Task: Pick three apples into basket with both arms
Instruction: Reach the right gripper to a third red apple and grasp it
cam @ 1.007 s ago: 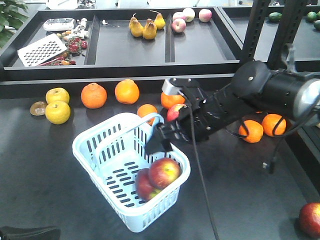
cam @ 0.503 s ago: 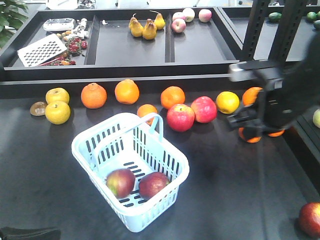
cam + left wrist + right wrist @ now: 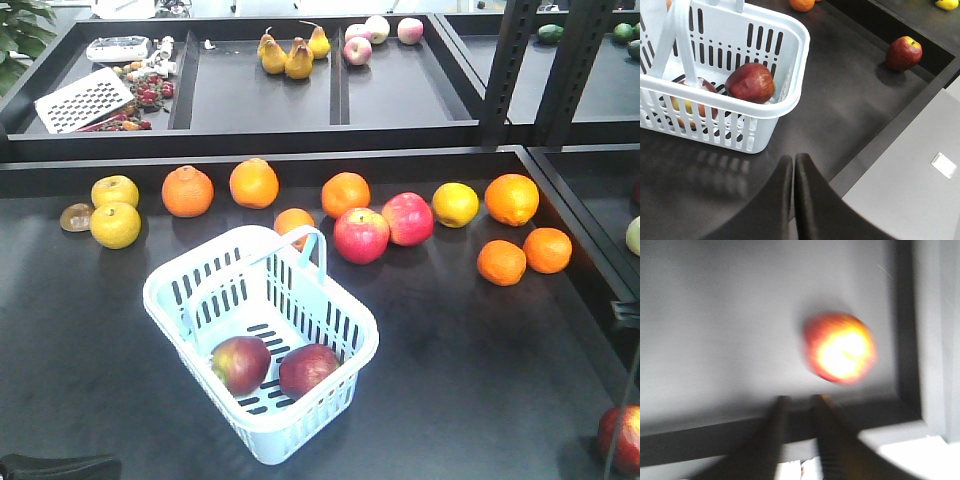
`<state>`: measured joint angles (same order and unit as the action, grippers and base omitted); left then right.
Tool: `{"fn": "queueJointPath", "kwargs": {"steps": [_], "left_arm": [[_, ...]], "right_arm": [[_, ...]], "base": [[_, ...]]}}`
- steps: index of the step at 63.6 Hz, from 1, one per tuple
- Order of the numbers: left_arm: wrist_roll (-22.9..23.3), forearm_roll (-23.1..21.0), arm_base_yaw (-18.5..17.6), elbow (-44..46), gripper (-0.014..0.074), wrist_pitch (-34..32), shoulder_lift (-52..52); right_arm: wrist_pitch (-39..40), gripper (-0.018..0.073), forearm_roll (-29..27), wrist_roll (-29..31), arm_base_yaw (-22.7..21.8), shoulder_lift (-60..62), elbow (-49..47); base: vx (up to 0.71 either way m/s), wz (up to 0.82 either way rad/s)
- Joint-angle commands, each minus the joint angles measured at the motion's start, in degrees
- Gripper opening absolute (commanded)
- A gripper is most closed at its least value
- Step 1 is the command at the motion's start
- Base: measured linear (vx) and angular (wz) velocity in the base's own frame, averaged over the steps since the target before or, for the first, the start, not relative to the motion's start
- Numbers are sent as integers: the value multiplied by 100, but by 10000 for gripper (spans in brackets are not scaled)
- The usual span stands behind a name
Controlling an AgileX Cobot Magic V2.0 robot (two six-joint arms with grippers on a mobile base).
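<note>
Dark matte bench (image 3: 480, 380): blurred red-yellow apple (image 3: 841, 348) just beyond slightly parted, empty right tool (image 3: 799, 402); left tool (image 3: 793, 161) clenched, empty; 2 dark-red apples (image 3: 240, 364) in pale-blue slotted plastic basket (image 3: 170, 310).

High front view over the table, left wrist camera close beside the basket (image 3: 262, 347) (shared), right wrist blurred, looking down.

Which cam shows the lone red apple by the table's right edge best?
Left wrist: the lone apple sits whole and sharp, apart from the basket. The front view crops it at the corner; the right wrist shows it whole but blurred.
</note>
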<state>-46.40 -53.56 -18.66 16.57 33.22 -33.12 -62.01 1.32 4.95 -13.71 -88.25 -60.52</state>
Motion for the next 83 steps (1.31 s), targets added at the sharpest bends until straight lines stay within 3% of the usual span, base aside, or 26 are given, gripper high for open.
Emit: {"fn": "queueJointPath", "kwargs": {"steps": [1,12,72,83], "left_arm": [[-16,-208,-11,155,-6,-139,-9],[-16,-213,-11,155,-6,-140,-9],[-16,-213,-11,155,-6,-139,-9],[-16,-213,-11,155,-6,-139,-9]], "right_arm": [[139,458,144,3,-211,200,-94],[328,732,362,-2,-228,38,-94],[1261,577,640,-114,-228,-2446,-94],[1246,493,612,-126,-228,-2493,-99]], "base": [[0,0],[0,0],[0,0],[0,0]]}}
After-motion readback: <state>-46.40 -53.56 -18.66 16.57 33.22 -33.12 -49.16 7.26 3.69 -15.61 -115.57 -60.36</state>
